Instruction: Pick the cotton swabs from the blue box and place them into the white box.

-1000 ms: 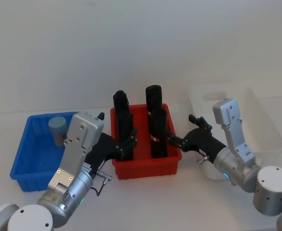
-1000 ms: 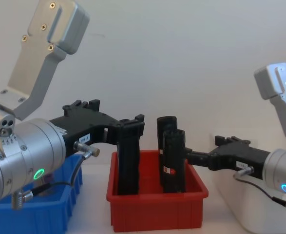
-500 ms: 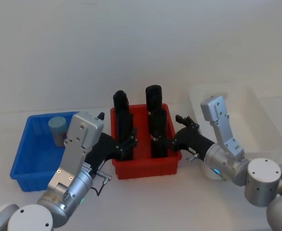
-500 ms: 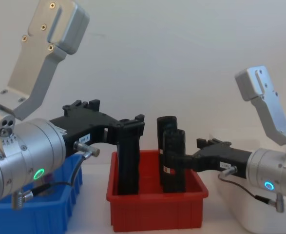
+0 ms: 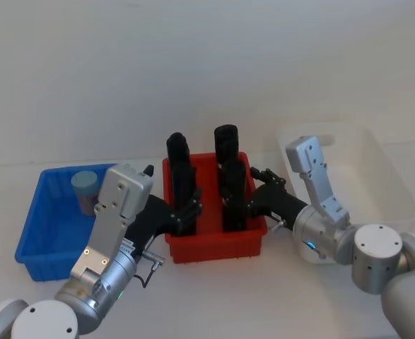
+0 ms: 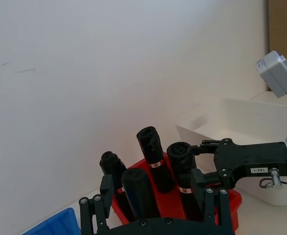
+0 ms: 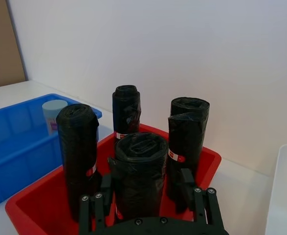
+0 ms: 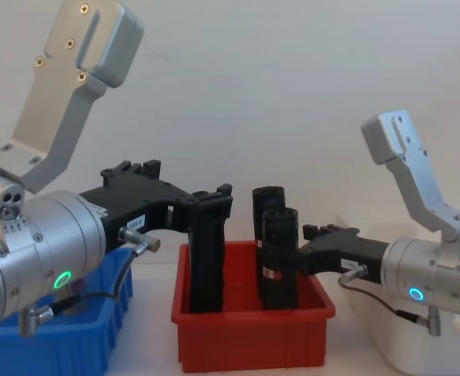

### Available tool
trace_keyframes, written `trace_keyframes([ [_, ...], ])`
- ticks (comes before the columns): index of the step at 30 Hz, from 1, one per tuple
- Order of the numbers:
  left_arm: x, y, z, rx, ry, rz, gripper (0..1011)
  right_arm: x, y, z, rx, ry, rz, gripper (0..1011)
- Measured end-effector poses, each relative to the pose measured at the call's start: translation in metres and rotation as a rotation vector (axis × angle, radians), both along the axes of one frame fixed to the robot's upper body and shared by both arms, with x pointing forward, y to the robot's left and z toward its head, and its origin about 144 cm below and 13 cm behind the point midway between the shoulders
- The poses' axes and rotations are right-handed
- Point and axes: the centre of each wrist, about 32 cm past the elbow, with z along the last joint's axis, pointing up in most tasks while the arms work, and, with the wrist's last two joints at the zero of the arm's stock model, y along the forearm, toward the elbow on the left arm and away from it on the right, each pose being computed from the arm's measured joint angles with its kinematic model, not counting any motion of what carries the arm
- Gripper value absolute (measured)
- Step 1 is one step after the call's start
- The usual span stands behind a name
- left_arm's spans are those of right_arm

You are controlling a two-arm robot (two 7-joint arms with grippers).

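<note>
We are seeing the cotton swabs (image 5: 85, 189) partly hidden behind the left gripper's (image 5: 188, 210) arm, the blue box (image 8: 49, 345) running off the chest view's edge.

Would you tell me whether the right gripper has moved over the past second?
Yes. The right gripper has moved toward the robot's left, away from the white box and up to the red bin, now flanking a black roll.

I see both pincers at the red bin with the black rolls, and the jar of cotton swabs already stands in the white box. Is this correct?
Not quite. Both the left pincer and the right pincer are at the red bin with the black rolls, but the head view shows the jar of cotton swabs in the blue box, not the white box.
</note>
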Motion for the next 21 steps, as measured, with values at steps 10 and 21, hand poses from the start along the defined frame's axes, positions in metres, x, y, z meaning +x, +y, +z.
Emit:
trace_keyframes([
  [10,0.000,0.000,0.000,0.000,0.000,0.000,999,0.009,0.002,-0.001,0.001,0.006,0.020,601],
  [21,0.000,0.000,0.000,0.000,0.000,0.000,1000,0.011,0.002,0.003,0.022,-0.014,0.035,482],
])
